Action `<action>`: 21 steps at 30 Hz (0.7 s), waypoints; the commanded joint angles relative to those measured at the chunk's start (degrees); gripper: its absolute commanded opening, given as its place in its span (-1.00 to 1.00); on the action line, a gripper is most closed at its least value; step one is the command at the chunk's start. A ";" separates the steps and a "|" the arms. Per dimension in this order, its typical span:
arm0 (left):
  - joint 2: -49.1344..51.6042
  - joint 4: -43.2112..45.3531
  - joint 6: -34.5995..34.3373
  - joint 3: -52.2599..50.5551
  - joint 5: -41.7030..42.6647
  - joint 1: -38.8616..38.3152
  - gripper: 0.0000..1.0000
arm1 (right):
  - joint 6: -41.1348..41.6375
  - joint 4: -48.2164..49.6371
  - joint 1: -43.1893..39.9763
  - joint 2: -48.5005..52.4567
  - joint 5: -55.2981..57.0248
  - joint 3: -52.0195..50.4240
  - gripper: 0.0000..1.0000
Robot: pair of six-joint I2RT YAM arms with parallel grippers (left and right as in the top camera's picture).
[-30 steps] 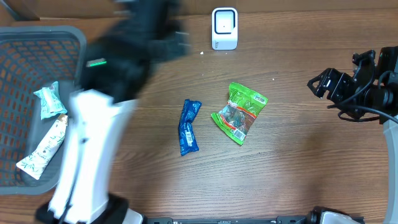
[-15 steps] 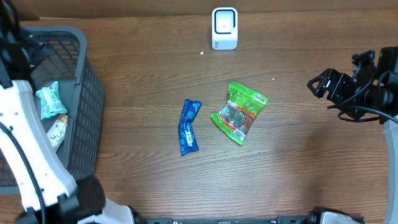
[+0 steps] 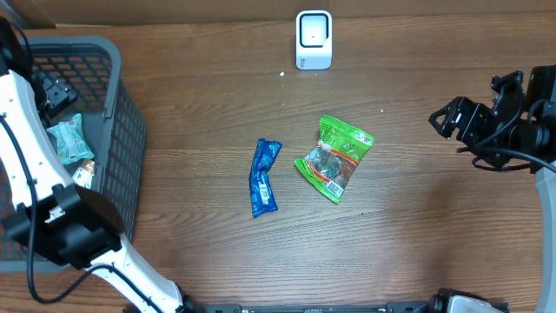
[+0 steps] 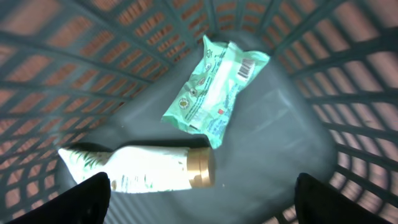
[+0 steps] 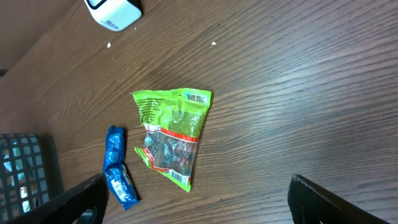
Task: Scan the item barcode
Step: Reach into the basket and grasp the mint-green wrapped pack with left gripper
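Likely the item up for scanning is the mint-green crinkled foil packet (image 4: pixel 214 87). It lies flat on the floor of the dark grey plastic mesh basket (image 3: pixel 129 148) at the desk's left edge, w/ its printed barcode (image 4: pixel 246 68) face up at one end. Just beside it lies a white squeeze tube with gold cap (image 4: pixel 143 168). Cap & packet corner are close; can't tell if they touch.

To pick well: come down on the packet's mid-body or the end opposite the code, fingers across the narrow width, so the code isn't covered. That end sits nr the tube cap, so keep the approach tight & clear of the basket walls. The foil looks thin & prob. slippery: pinch low, lift straight up before swinging out. The code then has to face the white box scanner (image 3: pixel 314 39) at the desk's far edge, approx halfway along.

The left pincer (image 4: pixel 202 193) hangs over the basket floor, jaws wide apart, nothing between them, touching nothing.

Nr the middle of the brown wooden desk (image 3: pixel 417 226) lie a blue twisted wrapper (image 3: pixel 263 176) & a green printed snack bag (image 3: pixel 334 158), side by side but apart. The right pincer (image 5: pixel 198 199) hovers by the desk's right edge, jaws wide, empty.
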 commanded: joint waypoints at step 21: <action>6.14 26.95 14.97 -26.25 -1.70 2.47 0.62 | -1.81 0.68 0.26 -0.42 -0.31 1.99 0.87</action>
